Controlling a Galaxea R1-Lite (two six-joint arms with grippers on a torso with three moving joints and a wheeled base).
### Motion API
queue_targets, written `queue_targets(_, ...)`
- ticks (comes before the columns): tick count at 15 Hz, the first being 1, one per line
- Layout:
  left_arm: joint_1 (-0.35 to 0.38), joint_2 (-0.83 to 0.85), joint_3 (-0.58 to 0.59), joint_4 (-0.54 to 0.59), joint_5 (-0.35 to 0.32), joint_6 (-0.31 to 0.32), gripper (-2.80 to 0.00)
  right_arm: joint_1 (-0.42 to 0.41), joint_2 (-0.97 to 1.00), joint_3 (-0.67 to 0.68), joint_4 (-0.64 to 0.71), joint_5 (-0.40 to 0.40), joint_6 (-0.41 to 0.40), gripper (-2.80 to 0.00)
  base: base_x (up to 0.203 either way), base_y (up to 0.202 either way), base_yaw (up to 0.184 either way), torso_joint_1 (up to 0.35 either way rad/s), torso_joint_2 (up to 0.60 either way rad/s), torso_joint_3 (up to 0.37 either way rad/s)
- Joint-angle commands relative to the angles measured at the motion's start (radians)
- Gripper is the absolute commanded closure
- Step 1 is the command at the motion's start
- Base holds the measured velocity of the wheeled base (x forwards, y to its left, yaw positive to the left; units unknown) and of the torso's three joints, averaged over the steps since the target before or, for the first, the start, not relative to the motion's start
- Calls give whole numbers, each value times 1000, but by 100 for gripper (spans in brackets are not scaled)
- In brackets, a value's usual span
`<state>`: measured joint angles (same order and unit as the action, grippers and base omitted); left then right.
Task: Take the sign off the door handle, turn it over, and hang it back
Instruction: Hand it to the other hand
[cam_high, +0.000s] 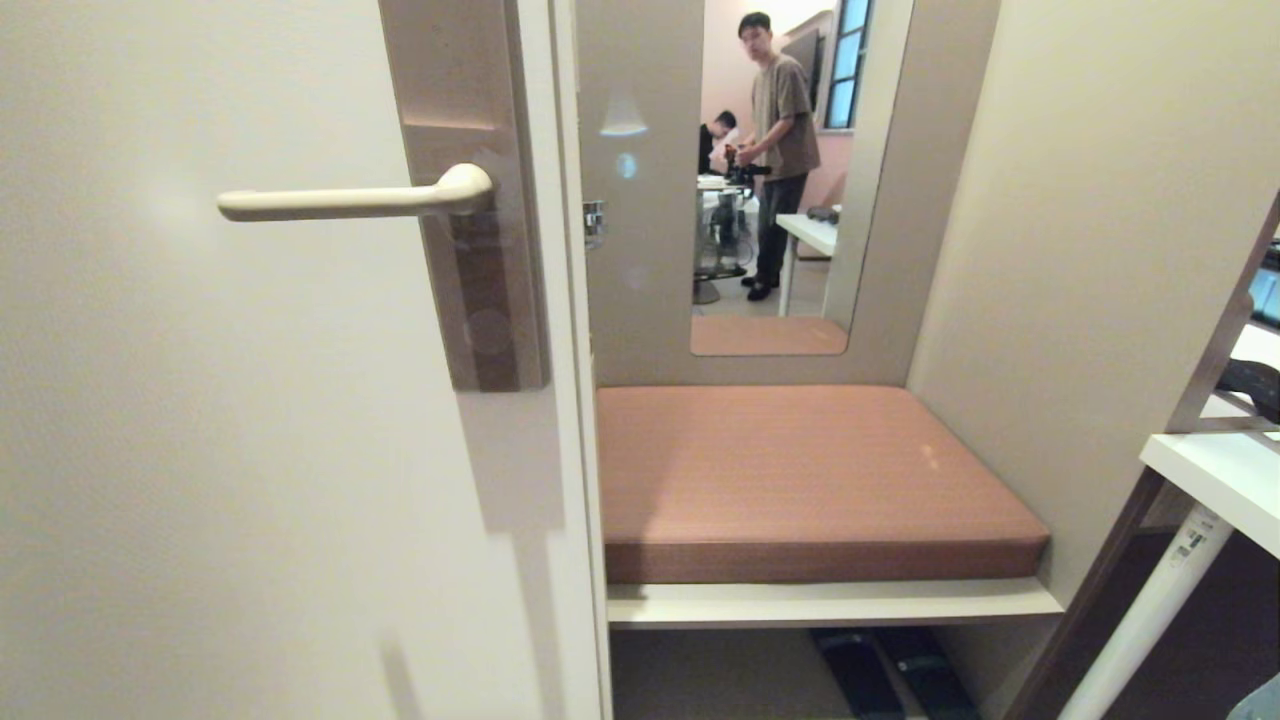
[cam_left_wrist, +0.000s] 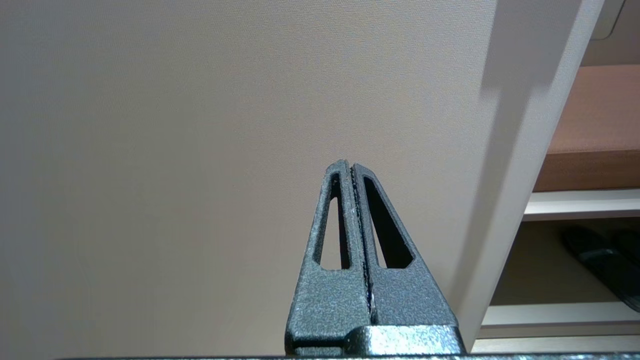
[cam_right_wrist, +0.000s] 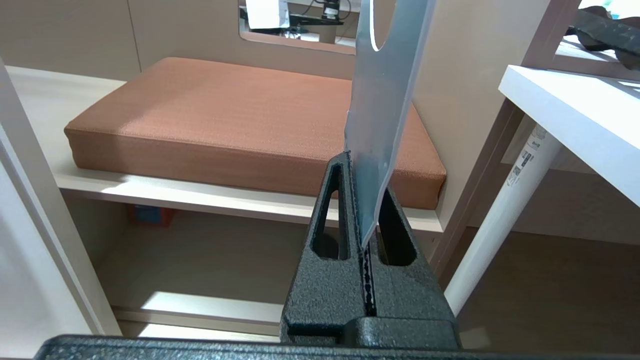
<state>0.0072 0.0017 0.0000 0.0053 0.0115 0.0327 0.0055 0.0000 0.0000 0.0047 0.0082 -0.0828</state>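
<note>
The cream door handle (cam_high: 350, 202) juts left from its brownish-grey backplate (cam_high: 485, 300), and nothing hangs on it. The sign (cam_right_wrist: 385, 100) shows only in the right wrist view: a pale slate-blue card standing up edge-on from my right gripper (cam_right_wrist: 362, 175), which is shut on its lower end. Part of its oval hole shows near the top; no lettering is readable. My left gripper (cam_left_wrist: 351, 165) is shut and empty, pointing at the plain door face (cam_left_wrist: 200, 125) close to the door's edge. Neither arm appears in the head view.
Right of the door is a bench with a brown cushion (cam_high: 800, 470) and dark slippers (cam_high: 890, 670) under it. A tall mirror (cam_high: 780, 170) behind it shows a standing person. A white table (cam_high: 1215, 470) with a white leg (cam_high: 1150, 610) is at the right.
</note>
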Motion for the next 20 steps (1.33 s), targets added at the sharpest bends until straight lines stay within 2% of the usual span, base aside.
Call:
queue_targets(1, 0, 0, 0, -1, -4, 5, 0, 1, 0, 0, 0, 1, -2, 0, 0, 0, 0, 0, 0, 0)
queue_targets(8, -4, 9, -40, -4, -59, 50, 0, 1, 0, 0, 0, -2, -1, 0, 0, 0, 0, 0, 0, 0)
queue_targets(10, -5, 70, -94, -4, -108, 49, 0, 1, 0, 0, 0, -2, -2, 0, 0, 0, 0, 0, 0, 0)
queue_targets(13, -23, 221, -195, -7, -143, 43, 0, 1, 0, 0, 0, -2, 0, 0, 0, 0, 0, 0, 0, 0)
queue_targets(17, -139, 432, -334, -16, -196, 39, 0, 1, 0, 0, -2, -2, 0, 0, 0, 0, 0, 0, 0, 0)
queue_targets(20, -266, 602, -395, -114, -207, 30, 0, 1, 0, -3, -3, 1, -2, 0, 0, 0, 0, 0, 0, 0)
